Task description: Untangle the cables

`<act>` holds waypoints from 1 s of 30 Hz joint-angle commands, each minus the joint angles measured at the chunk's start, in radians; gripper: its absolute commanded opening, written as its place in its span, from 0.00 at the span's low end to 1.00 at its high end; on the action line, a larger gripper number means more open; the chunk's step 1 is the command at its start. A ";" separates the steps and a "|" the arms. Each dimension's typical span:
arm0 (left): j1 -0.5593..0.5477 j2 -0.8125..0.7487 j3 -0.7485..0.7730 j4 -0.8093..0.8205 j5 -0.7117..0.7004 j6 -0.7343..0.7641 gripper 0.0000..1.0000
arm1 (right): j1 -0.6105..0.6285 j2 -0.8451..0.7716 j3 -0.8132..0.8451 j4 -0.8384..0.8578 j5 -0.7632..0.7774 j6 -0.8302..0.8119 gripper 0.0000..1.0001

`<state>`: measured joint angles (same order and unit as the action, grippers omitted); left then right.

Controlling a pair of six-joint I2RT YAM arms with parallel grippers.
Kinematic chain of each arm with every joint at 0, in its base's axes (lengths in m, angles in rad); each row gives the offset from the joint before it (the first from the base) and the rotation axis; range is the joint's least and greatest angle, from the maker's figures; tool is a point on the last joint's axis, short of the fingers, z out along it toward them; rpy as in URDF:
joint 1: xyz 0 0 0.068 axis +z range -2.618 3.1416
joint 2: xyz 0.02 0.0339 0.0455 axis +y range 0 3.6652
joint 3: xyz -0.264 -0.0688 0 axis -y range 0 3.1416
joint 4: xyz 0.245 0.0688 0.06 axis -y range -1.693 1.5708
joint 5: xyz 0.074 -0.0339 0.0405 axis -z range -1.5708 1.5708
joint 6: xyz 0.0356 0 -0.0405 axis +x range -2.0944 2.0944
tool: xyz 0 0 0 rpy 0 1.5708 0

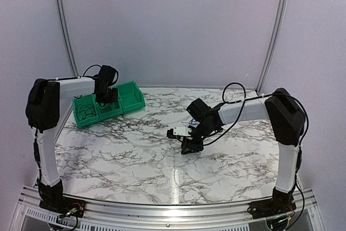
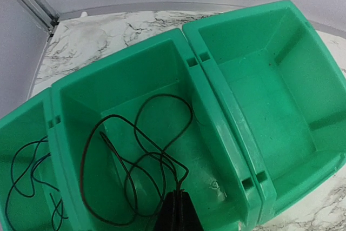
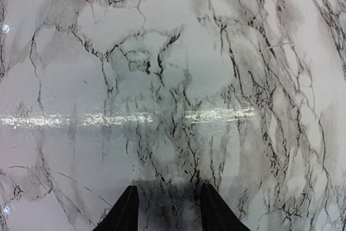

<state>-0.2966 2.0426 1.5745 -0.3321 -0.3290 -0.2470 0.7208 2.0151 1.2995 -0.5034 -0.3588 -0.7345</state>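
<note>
Item: black cable point(image 2: 145, 156), loosely looped in the middle compartment of the green bin point(image 2: 216, 96). A second cable point(image 2: 15, 160) lies in the left compartment.
Left gripper point(image 2: 175, 212): I see it clenched at the black cable's end.
Right gripper point(image 3: 168, 212): fingers parted, empty, above the marble table point(image 3: 162, 52).

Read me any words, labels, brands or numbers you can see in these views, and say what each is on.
No text can be read.
Green bin: small moulded mark on the middle compartment's floor, too blurred to read.
Black cable in it: no tag.
Marble table: veining only.
Left arm and right arm: no legible labels.
</note>
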 commanded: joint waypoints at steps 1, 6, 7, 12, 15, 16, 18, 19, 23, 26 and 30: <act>0.021 0.077 0.075 0.013 0.035 0.005 0.00 | 0.006 0.126 -0.063 -0.108 0.119 -0.006 0.39; 0.028 0.055 0.073 -0.002 0.013 -0.009 0.19 | 0.008 0.125 -0.061 -0.111 0.119 -0.003 0.39; 0.027 0.042 0.065 -0.001 0.010 -0.007 0.24 | 0.006 0.126 -0.060 -0.111 0.118 -0.004 0.39; 0.025 -0.038 0.021 0.000 0.015 -0.001 0.43 | 0.007 0.122 -0.058 -0.112 0.115 -0.006 0.39; 0.026 -0.117 -0.013 0.000 0.033 0.000 0.80 | 0.004 0.092 -0.055 -0.112 0.120 -0.003 0.39; 0.024 -0.148 -0.026 0.002 0.037 0.004 0.97 | -0.002 0.074 -0.053 -0.113 0.118 -0.001 0.39; 0.022 -0.209 -0.048 -0.002 0.030 0.019 0.99 | -0.023 0.034 -0.046 -0.112 0.106 0.001 0.38; 0.022 -0.236 -0.058 -0.005 0.018 0.029 0.99 | -0.036 0.012 -0.039 -0.111 0.097 0.003 0.39; 0.020 -0.308 -0.057 -0.083 0.051 0.115 0.99 | -0.095 -0.079 -0.005 -0.105 0.081 0.017 0.39; 0.016 -0.367 -0.100 -0.098 0.146 0.136 0.99 | -0.140 -0.172 0.019 -0.094 0.084 0.031 0.39; -0.028 -0.506 -0.240 0.057 0.318 0.190 0.99 | -0.207 -0.334 0.034 -0.035 0.087 0.087 0.40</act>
<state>-0.2829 1.6424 1.4452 -0.3538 -0.1844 -0.1272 0.5644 1.8530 1.2953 -0.5835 -0.2905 -0.7086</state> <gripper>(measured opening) 0.989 0.393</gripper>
